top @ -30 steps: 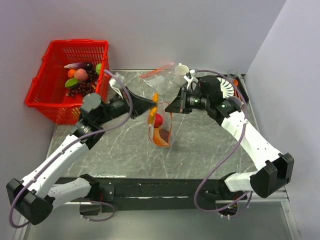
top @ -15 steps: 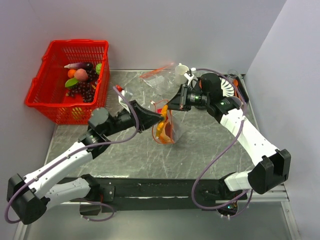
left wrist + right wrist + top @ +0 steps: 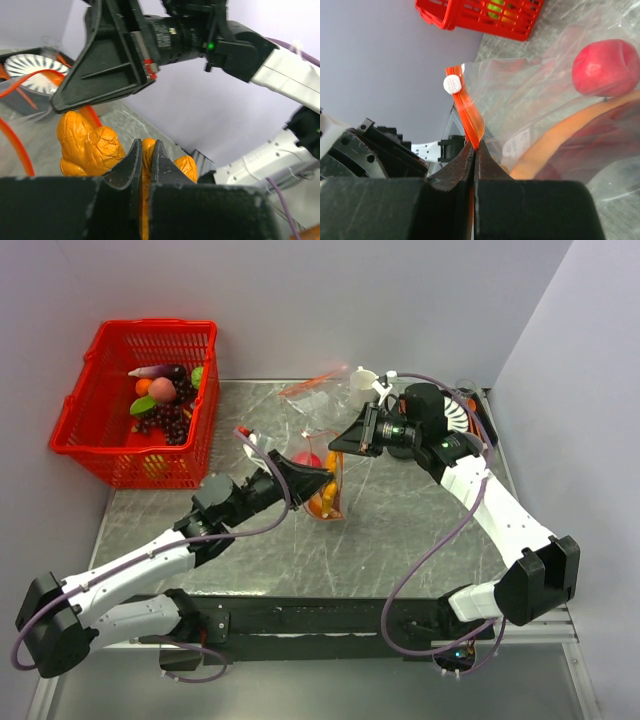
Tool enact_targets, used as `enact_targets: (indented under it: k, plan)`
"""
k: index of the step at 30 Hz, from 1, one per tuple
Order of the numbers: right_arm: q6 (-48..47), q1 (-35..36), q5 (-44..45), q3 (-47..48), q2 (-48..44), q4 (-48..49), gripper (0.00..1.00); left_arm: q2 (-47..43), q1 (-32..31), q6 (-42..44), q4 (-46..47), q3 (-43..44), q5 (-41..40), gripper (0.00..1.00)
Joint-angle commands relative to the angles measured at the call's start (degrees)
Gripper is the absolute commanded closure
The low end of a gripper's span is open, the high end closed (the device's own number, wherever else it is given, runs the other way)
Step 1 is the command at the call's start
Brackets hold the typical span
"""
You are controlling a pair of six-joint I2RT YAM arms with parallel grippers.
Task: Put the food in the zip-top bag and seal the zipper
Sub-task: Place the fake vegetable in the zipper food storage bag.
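The clear zip-top bag point(image 3: 330, 490) stands at the table's middle. My right gripper point(image 3: 348, 447) is shut on its orange-red zipper point(image 3: 468, 116), just below the white slider point(image 3: 452, 84). A red round fruit point(image 3: 606, 67) shows through the plastic inside the bag. My left gripper point(image 3: 318, 478) is at the bag's mouth, shut on a wrinkled orange-brown curved piece point(image 3: 90, 145), with the right gripper's fingers point(image 3: 100, 70) just above it. A dark purple grape bunch point(image 3: 160, 420) lies in the red basket point(image 3: 90, 455).
The basket at the far left also holds a peach point(image 3: 163, 390) and an eggplant. A second clear red-edged bag point(image 3: 310, 390), a white cup point(image 3: 364, 380) and a striped plate point(image 3: 462, 418) sit along the back of the table.
My left gripper has carried the orange-brown piece right and down to the bag's mouth. The bag has shifted and tilted. The right gripper has kept its hold on the zipper.
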Motion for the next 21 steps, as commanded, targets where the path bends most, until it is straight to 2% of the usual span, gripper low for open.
enact_targets:
  k: [1, 9, 11, 12, 13, 14, 16, 20, 21]
  plan:
    - [1.7, -0.1, -3.2, 0.7, -0.9, 3.7, 1.0, 2.2, -0.5, 4.1, 3.2, 0.6, -10.4, 0.99]
    - [2.4, -0.2, -2.9, 0.3, -1.2, 4.3, 1.0, 8.5, -0.5, 8.7, 1.7, 5.1, -21.3, 0.98]
    - [2.6, -0.2, -2.8, 0.2, -1.4, 4.6, 1.0, 10.5, -0.5, 9.1, 1.2, 5.8, -21.8, 0.83]
    - [2.7, -0.2, -2.8, 0.2, -1.4, 4.6, 1.0, 11.1, -0.5, 9.5, 1.2, 6.6, -20.7, 0.69]
    - [2.4, -0.3, -2.6, 0.3, -1.4, 4.4, 1.0, 11.4, -0.5, 9.7, 1.3, 6.9, -20.1, 0.39]
    - [2.2, -0.4, -2.5, 0.2, -1.4, 4.1, 1.0, 11.4, -0.5, 9.3, 0.9, 7.3, -19.2, 0.3]
    - [2.1, -0.8, -2.2, 0.1, -1.6, 4.0, 1.0, 10.7, -0.5, 8.6, 0.7, 7.8, -18.1, 0.16]
    - [1.5, -1.4, -1.8, -0.4, -1.6, 3.9, 1.0, 8.1, -0.5, 8.2, -4.4, 10.3, -15.9, 0.11]
    - [1.6, -1.5, -2.0, -0.5, -1.5, 3.9, 1.0, 7.9, -0.5, 8.1, -8.7, 12.4, -15.7, 0.12]
